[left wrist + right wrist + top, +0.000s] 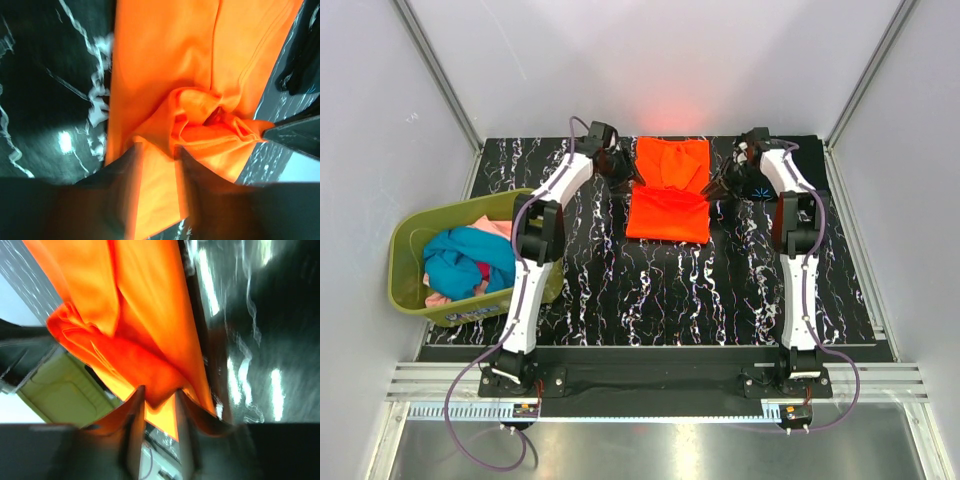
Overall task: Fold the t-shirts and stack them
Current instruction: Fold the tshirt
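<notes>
At the far left, on the left edge of the black marbled table (650, 290), stands the olive-green basket (405, 262). Inside it a teal t-shirt (470, 255) lies in a heap, with some pink cloth (502, 228) and a little red cloth (483, 272) showing beside it. The left arm reaches past the basket toward the far part of the table.

The left gripper (620, 178) is at the left edge of the orange t-shirt (668, 205). In the left wrist view its fingers (117, 192) are about half open and still opening, and a fold of the orange cloth lies between them. The orange t-shirt lies in the far middle of the table, between the two grippers. Its near half is flat, and it is creased across the line between them.

The right gripper (724, 184) is at the opposite edge; its fingers (135, 415) are opening at the orange cloth in the same way. Just behind it, in the far right corner, lies the black t-shirt (798, 158) with a light-blue mark (762, 190). The right arm covers part of it.
</notes>
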Robot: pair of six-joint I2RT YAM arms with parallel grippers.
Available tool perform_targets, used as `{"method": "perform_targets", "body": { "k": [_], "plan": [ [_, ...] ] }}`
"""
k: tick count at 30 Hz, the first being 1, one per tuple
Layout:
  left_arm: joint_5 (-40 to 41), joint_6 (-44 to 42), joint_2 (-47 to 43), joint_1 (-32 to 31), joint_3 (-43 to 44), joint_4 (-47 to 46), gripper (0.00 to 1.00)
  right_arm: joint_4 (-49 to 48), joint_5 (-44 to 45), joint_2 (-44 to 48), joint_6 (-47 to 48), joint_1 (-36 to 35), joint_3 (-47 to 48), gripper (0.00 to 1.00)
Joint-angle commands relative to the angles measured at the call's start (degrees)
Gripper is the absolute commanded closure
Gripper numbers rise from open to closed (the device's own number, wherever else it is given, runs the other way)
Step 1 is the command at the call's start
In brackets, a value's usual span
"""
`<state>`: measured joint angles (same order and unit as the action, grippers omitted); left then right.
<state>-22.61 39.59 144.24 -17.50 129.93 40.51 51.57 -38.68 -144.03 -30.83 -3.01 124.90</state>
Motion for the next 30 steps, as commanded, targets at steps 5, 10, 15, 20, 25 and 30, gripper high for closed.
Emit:
{"method": "perform_targets", "body": {
  "k": [5, 10, 15, 20, 25, 30],
  "plan": [
    [0.89, -0.91, -8.77, 1.5, 2.36, 0.17, 0.28, 11.95, 1.49, -3.99, 4.71, 0.9, 20.29, 0.4],
    [1.96, -2.41, -17.14, 1.15, -8.34, 1.15, 0.29, 13.91, 6.33, 3.82, 8.59, 0.81, 12.41, 0.35],
    [-0.06, -4.96, -22.51, -0.17, -20.67, -1.84, 0.34, 7.06, 4.76, 14.46, 9.56, -1.64, -7.08, 0.37],
    [1.32, -11.97, -20.67, -2.19, -22.0, 0.17, 0.32, 4.07, 5.28, 16.58, 12.02, -4.99, -14.59, 0.38],
    [2.23, -13.76, -21.19, -3.07, -26.29, -2.95, 0.38, 2.23, 3.61, 15.79, 11.59, -6.57, -17.76, 0.6],
    [2.13, -11.38, -19.71, -3.25, -31.05, -6.15, 0.42, 1.07, 3.69, 14.48, 11.23, -6.49, -20.31, 0.72]
  ]
}}
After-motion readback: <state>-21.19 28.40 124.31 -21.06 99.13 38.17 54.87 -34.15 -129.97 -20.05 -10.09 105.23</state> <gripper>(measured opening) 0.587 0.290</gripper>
